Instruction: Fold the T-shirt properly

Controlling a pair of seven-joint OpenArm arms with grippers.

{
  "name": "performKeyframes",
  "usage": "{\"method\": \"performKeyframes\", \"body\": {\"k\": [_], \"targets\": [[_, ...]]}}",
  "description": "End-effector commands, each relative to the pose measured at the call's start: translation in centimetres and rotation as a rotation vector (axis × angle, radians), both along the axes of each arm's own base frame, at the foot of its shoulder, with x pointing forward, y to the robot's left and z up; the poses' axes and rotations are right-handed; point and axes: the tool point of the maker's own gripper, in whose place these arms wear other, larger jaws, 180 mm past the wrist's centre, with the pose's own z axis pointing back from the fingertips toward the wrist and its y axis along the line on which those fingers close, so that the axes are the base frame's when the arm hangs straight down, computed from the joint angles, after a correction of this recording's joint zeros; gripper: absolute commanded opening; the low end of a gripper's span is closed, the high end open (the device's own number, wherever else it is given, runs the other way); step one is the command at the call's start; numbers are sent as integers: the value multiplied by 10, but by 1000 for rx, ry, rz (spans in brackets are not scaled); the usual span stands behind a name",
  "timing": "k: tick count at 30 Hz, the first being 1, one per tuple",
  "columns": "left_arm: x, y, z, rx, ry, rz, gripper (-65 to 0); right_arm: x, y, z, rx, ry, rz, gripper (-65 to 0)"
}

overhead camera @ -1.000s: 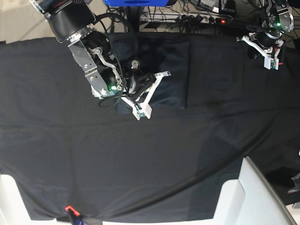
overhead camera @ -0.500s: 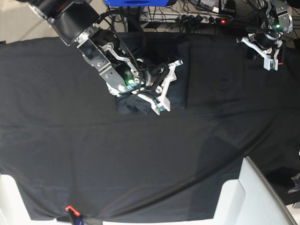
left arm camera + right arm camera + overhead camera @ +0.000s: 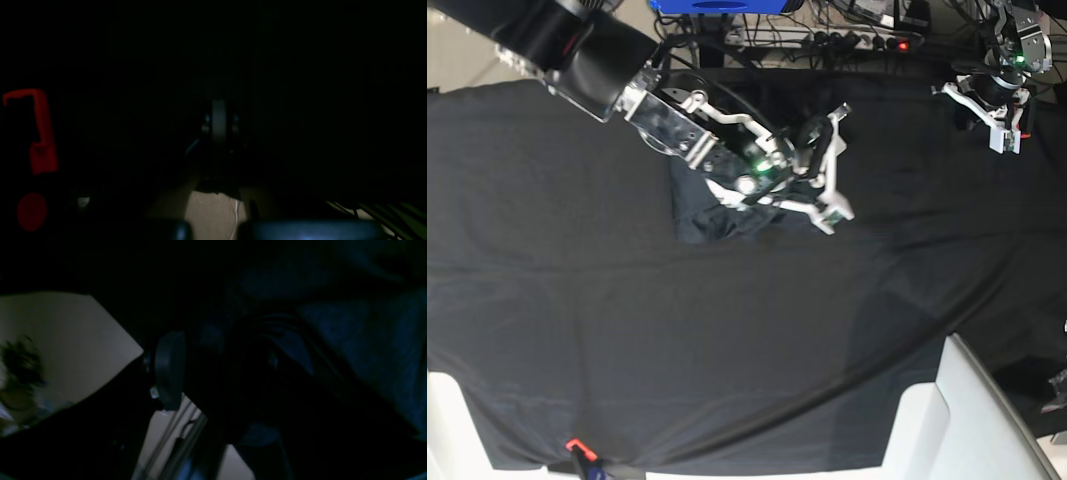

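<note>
The dark grey T-shirt point(image 3: 712, 218) lies as a folded rectangle at the back middle of the black table cloth point(image 3: 727, 350). My right gripper point(image 3: 835, 165) hangs over the shirt's right edge, its white fingers spread wide apart, open, with nothing seen between them. In the right wrist view, bluish shirt fabric point(image 3: 367, 340) fills the right side and one finger point(image 3: 170, 370) shows left of centre. My left gripper point(image 3: 989, 112) hovers at the table's back right corner, far from the shirt. In the dark left wrist view its fingers point(image 3: 218, 123) appear as one central bar, closed and empty.
A white moulded object point(image 3: 967, 420) stands at the front right corner. A power strip and cables point(image 3: 847, 40) lie behind the table's back edge. A small red piece point(image 3: 574, 444) sits at the front left edge.
My right arm has swept rightward across the shirt, from its lower left to its right edge, with the fingers opening. The left gripper has barely moved.
</note>
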Motion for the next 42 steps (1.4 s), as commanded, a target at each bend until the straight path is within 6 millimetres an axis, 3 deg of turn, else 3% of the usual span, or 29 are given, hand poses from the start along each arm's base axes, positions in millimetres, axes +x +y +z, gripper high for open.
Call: {"method": "performKeyframes", "body": {"k": [1,7,10,14,15,18,19,23,31,33,42], "targets": [[5,8,8,22,-25,-5,-650,3,14,15,39,-24,25,-357],[5,10,9,26,-25,-4,-650,1,22,45,89,-65,62,-363],[5,11,10,27,-26,-1,-650,11,1,65,135,-106,-11,-365],[5,12,10,29,-26,0,-650,40,-61,60,148,-47,-376,-372],[5,12,10,29,-26,0,-650,45,-75,55,139,-36,-430,-404],[9,11,11,28,-32,-3,-650,55,-105,47,129,-54,-496,-611],[14,11,12,27,-43,-4,-650,58,-111,46,132,-65,-508,-650],[17,8,12,22,-49,-4,-650,63,-126,33,114,-61,-547,-638],[15,10,12,24,-46,-2,-650,55,-137,-15,37,5,-591,-650],[14,11,12,26,-45,-2,-650,51,-131,-21,37,31,-595,-650],[14,10,12,24,-44,-2,-650,63,-110,-11,76,33,-590,-650]]}}
